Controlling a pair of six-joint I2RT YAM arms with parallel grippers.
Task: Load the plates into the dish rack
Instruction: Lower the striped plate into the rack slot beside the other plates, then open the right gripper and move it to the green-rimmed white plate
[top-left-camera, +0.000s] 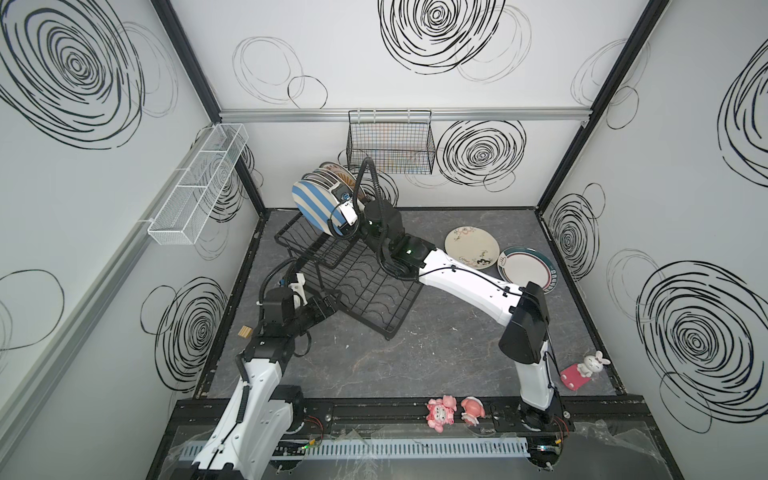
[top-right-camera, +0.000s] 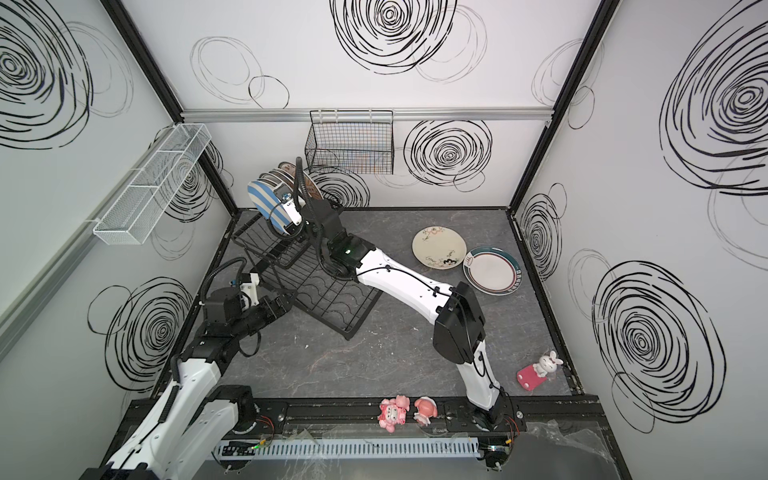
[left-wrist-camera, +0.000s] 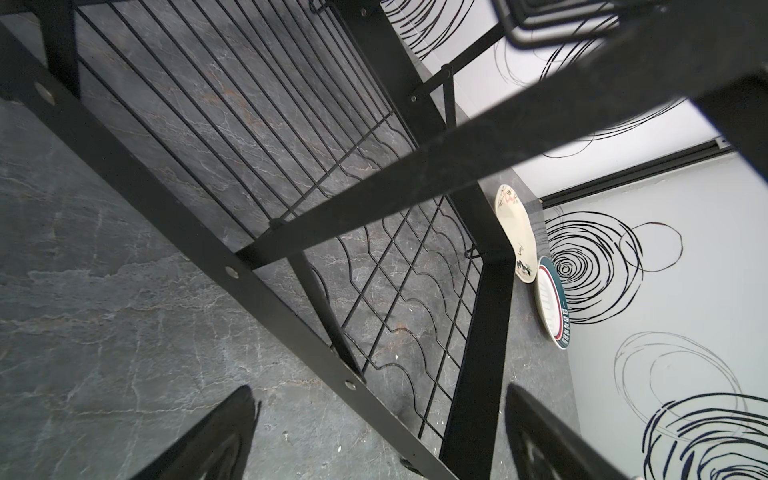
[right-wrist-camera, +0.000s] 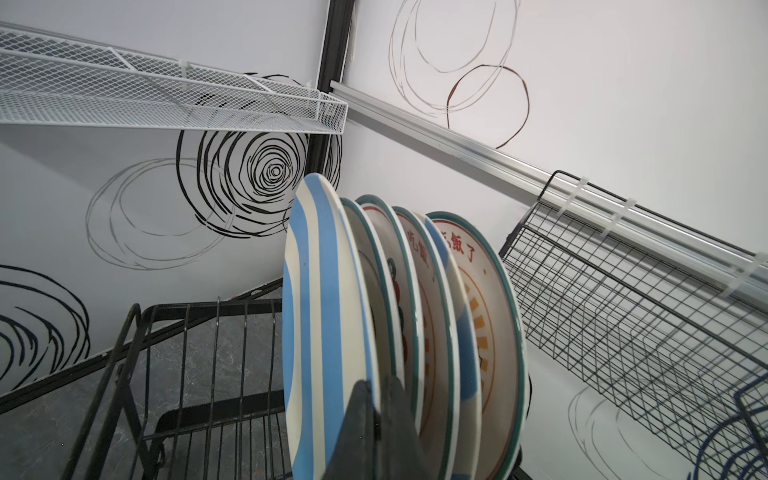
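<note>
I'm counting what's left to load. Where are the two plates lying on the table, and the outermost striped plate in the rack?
cream plate with drawings (top-left-camera: 471, 247): in a top view, bare centre.
teal-rimmed plate (top-left-camera: 527, 270): in a top view, white centre.
blue-striped plate (top-left-camera: 312, 208): in a top view, striped surface.

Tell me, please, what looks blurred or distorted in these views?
Left wrist view: the nearest bar of the dish rack and the left gripper are out of focus. Right wrist view: the right gripper is a dark blur against the striped plate. Both top views: even light, wide-angle splay of the walls.
</note>
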